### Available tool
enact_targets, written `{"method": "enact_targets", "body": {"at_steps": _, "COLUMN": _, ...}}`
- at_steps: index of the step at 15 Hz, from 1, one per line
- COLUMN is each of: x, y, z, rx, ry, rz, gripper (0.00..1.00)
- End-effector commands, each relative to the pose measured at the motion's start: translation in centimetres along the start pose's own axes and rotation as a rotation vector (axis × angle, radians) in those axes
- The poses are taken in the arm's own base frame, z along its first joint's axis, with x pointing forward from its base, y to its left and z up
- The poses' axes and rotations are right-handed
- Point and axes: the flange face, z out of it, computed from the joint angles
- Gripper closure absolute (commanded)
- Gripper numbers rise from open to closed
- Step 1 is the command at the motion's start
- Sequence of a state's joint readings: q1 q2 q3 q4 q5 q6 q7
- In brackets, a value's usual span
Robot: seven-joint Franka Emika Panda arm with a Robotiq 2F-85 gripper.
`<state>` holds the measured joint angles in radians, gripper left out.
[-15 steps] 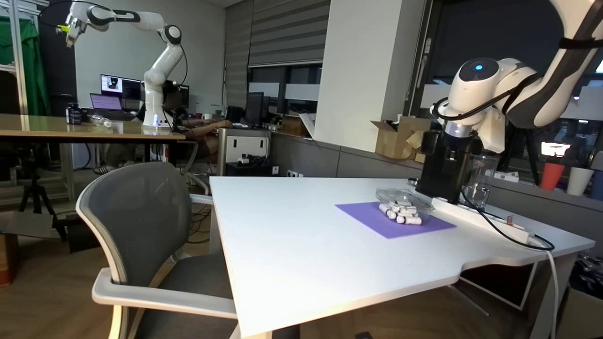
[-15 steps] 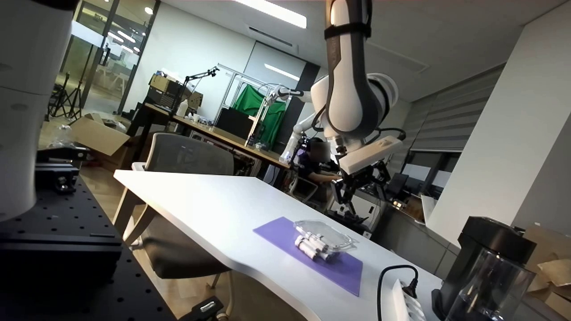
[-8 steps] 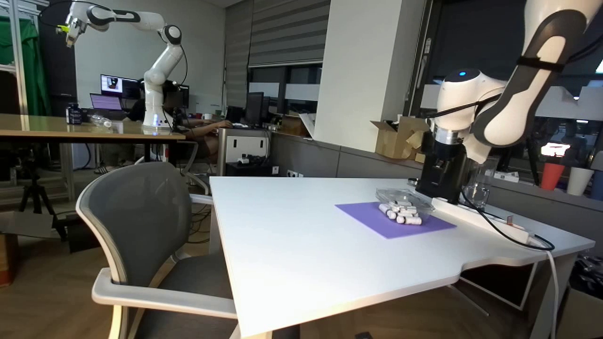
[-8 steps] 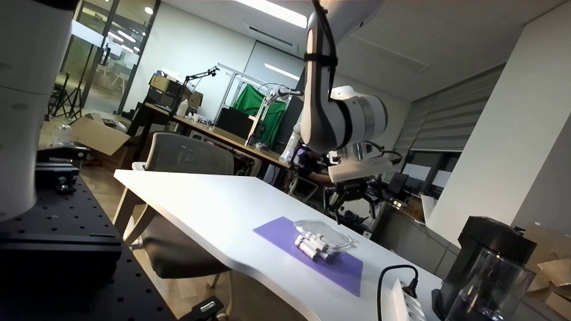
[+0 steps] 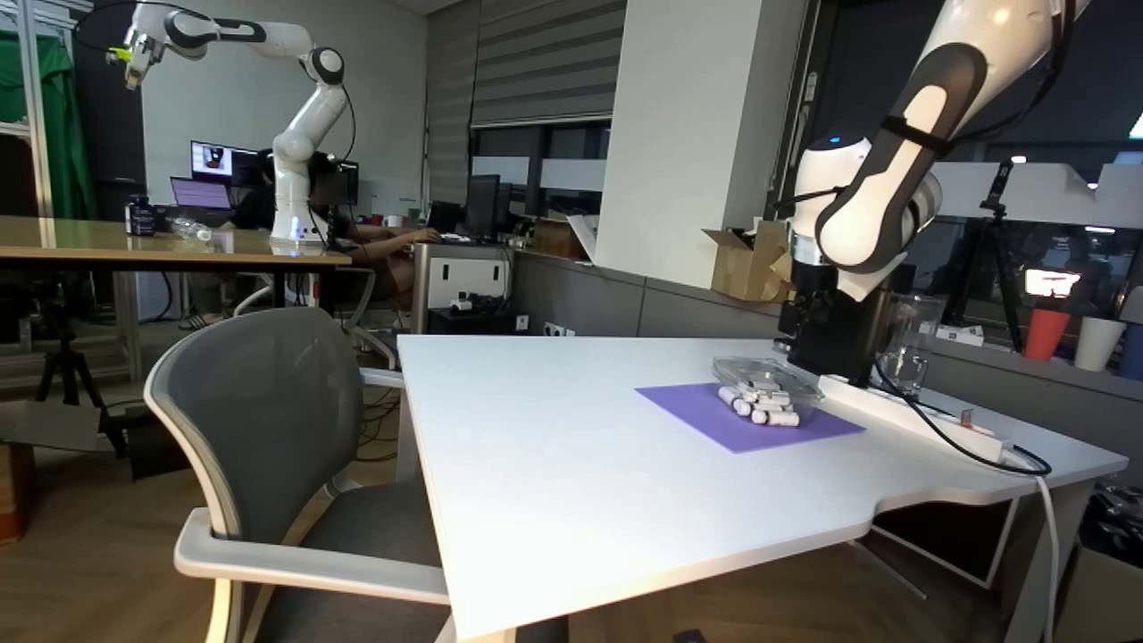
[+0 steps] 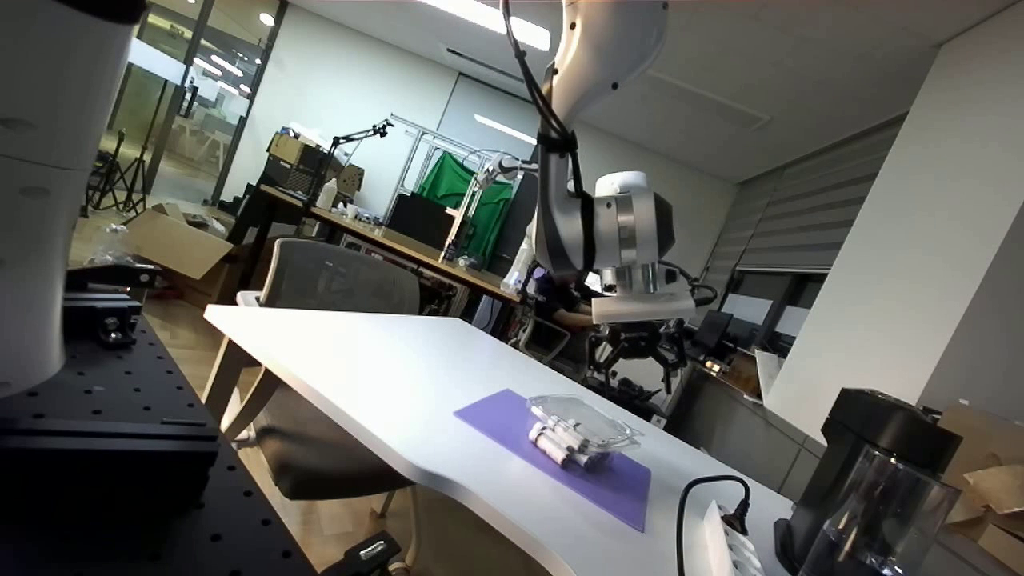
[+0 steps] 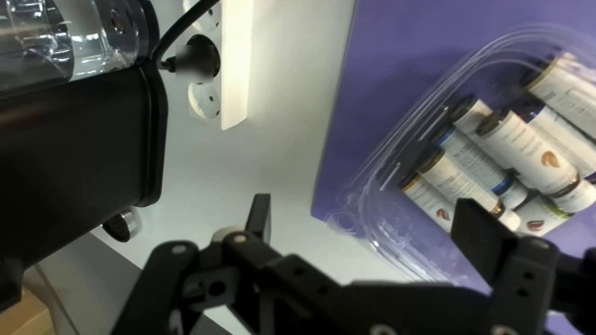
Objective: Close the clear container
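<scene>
The clear container (image 5: 768, 368) lies on the purple mat (image 5: 688, 409) with several white-labelled bottles (image 5: 759, 406). In an exterior view a see-through panel of the container (image 6: 596, 422) stands slanted over and behind the bottles. I cannot tell exactly how lid and base meet. In the wrist view the container's rounded rim (image 7: 372, 232) and corner tab (image 7: 345, 220) show. My gripper (image 7: 363, 204) is open and empty, with one finger over the white table and the other over the bottles. In an exterior view the gripper (image 6: 638, 386) hangs above and behind the container, pointing down, apart from it.
A tall black machine (image 5: 835, 330) with a clear tank stands close to the gripper; it fills the left of the wrist view (image 7: 79, 153). A white power strip (image 6: 724, 536) with a black cable lies beside the mat. A chair (image 5: 259, 429) stands at the table.
The arm has swung across, and the gripper has turned but still points down at a tilt. It shifted left in an exterior view. The container and bottles have not moved.
</scene>
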<state>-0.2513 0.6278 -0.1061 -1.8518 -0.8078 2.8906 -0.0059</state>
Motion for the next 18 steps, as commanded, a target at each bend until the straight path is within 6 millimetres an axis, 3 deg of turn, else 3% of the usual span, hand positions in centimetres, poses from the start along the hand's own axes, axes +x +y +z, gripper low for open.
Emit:
{"method": "enact_targets", "body": {"at_steps": 1, "x": 1.8, "y": 1.8, "z": 1.6, "rx": -0.057, "ry": -0.005, "rz": 0.012, "gripper": 0.00}}
{"method": "enact_targets", "body": {"at_steps": 10, "x": 2.1, "y": 1.7, "z": 7.2, "rx": -0.017, "ry": -0.071, "rz": 0.023, "gripper": 0.00}}
{"method": "enact_targets", "body": {"at_steps": 18, "x": 2.2, "y": 1.3, "z": 8.1, "rx": 0.088, "ry": -0.166, "rz": -0.002, "gripper": 0.00}}
